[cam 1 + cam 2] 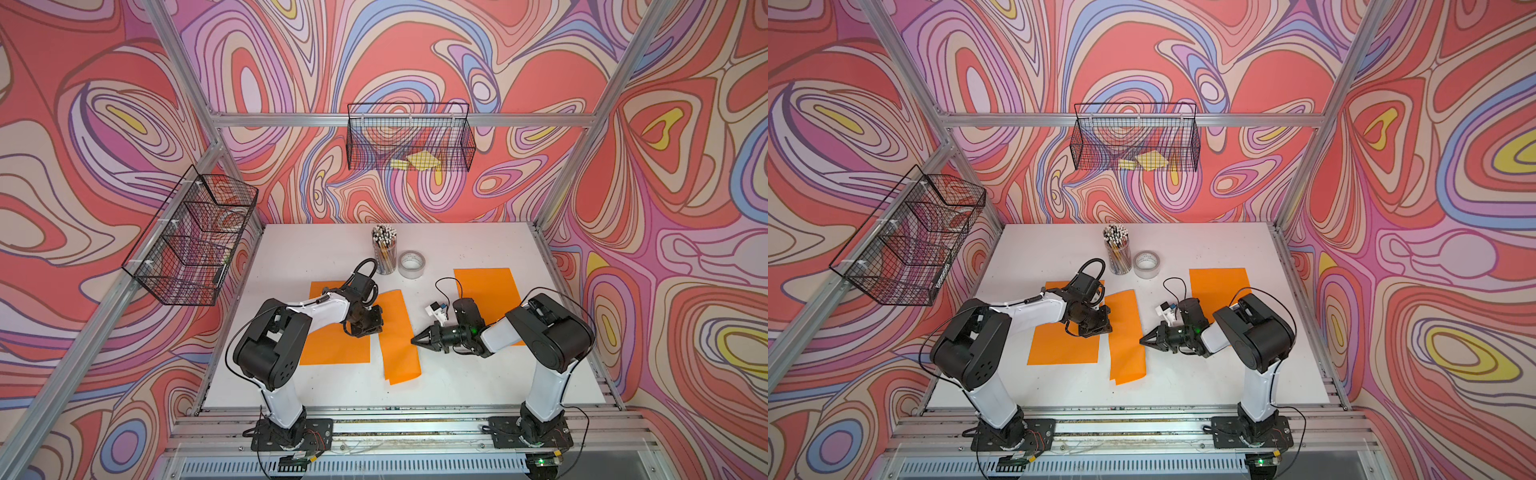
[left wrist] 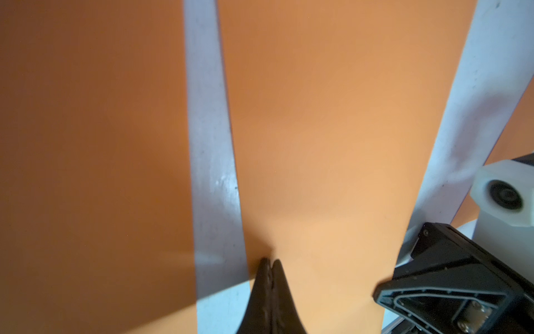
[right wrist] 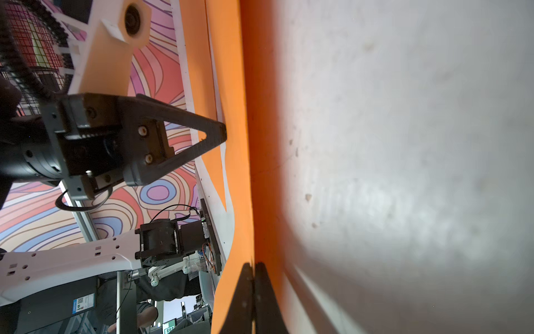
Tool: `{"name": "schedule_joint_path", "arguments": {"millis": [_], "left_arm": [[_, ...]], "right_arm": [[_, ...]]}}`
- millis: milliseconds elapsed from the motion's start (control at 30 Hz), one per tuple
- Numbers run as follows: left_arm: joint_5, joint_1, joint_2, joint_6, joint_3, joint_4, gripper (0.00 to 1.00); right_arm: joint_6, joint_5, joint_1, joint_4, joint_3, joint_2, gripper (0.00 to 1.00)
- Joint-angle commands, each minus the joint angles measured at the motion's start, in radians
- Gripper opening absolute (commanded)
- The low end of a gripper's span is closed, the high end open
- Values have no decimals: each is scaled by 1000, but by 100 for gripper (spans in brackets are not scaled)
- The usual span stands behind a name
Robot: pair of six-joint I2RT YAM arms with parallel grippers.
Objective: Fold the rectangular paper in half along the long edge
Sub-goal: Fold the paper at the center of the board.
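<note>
Bimanual tabletop cell, seen from above and from both wrists. Three orange sheets lie on the white table [image 1: 457,374]. The task's folded paper [image 1: 399,336] is the narrow strip in the middle, lengthwise between the two arms, and its two layers are slightly offset at the near end. One flat sheet [image 1: 332,351] lies just beside it on the left, separated by a thin band of bare table. A second flat sheet [image 1: 486,286] lies well apart on the right.

There are two arms. The left gripper [image 2: 270,261] points downward, jaws pressed together, tips resting on the strip's left long edge. The right gripper [image 1: 413,340] lies low and level, jaws closed at the strip's right long edge. Whether paper sits between them cannot be told.

The left arm hides part of the left sheet and the right arm hides a corner of the right sheet. At the rear stand one pencil cup [image 1: 384,253] and one tape roll [image 1: 411,264], close together. Two wire baskets hang on the frame: a side basket [image 1: 195,237] and a rear basket [image 1: 457,137] holding yellow notes [image 1: 417,161]
</note>
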Motion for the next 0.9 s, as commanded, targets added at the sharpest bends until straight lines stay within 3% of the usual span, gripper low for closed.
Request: {"name": "schedule_joint_path", "arguments": {"millis": [0, 133, 567, 867], "left_arm": [[-66, -10, 85, -3, -75, -129, 0], [-66, -11, 89, -5, -77, -125, 0], [-64, -11, 93, -5, -80, -123, 0], [-63, -11, 99, -2, -76, -125, 0]], "right_arm": [[-20, 8, 5, -54, -22, -25, 16], [-19, 6, 5, -55, -42, -45, 22], [93, -29, 41, 140, -72, 22, 22], [141, -23, 43, 231, -149, 2, 14]]}}
